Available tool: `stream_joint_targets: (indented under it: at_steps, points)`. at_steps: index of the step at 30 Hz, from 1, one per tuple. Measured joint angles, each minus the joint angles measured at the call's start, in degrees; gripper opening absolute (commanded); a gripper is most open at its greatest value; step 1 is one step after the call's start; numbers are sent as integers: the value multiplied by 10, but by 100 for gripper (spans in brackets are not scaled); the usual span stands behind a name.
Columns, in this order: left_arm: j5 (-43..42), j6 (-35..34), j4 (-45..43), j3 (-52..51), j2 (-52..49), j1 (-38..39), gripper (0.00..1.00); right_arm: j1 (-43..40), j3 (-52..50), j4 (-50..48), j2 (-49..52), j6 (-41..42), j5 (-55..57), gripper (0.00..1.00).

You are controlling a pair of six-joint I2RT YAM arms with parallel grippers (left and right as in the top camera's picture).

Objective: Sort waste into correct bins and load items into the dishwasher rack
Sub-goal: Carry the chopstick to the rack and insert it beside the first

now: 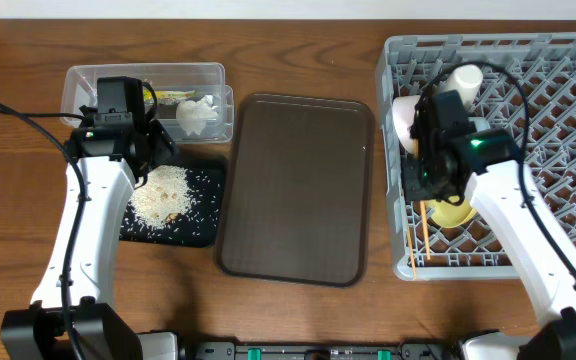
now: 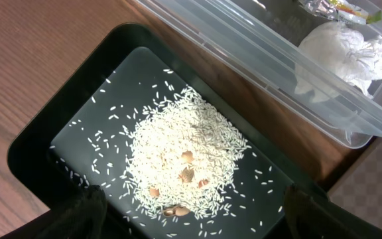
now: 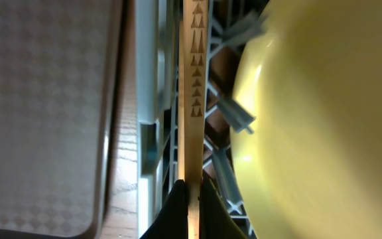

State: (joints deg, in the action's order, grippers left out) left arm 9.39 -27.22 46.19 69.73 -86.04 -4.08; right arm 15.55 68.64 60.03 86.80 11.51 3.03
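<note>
The black tray (image 1: 218, 200) (image 2: 58, 113) is holding a heap of rice (image 1: 163, 195) (image 2: 188, 159), with loose grains scattered around it on the tray floor and a few brownish bits (image 2: 187, 174) lying in the heap. The left gripper (image 1: 153, 150) (image 2: 191, 199) is hovering over this tray with its fingers (image 2: 78, 212) spread wide, released and grasping nothing.

Just beside the tray, the clear tub (image 1: 148, 68) (image 2: 257, 60) is containing the crumpled tissue (image 1: 197, 113) (image 2: 340, 53) and, next to it, the wrapper (image 1: 173, 97) (image 2: 340, 8).

The brown tray (image 1: 296, 185) is sitting between the black tray and the rack (image 1: 568, 150).

In the rack, the yellow plate (image 1: 455, 212) (image 3: 323, 113) is sitting near the left wall, a white-pink bowl (image 1: 404, 120) is leaning at the left edge further back, and the cup (image 1: 464, 78) is lying close to it. The chopsticks (image 1: 420, 235) (image 3: 194, 86) are running along the rack's left wall, just beside the plate. The right gripper (image 1: 423, 190) (image 3: 192, 199) is reaching into that corner, its fingers (image 3: 174, 212) clenched on the chopsticks; whether they are pinching one stick or both cannot be told.
</note>
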Motion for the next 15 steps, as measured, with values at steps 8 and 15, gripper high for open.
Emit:
stream_joint_targets:
  at_steps: [8, 15]
  points:
    - [0, 0, 0, 0, 0, 0, 88, 0, -28, -38, 5, -8, -12, 29]
    - [0, 0, 0, 0, 0, 0, 88, 0, -28, -40, 5, -11, -14, 30]
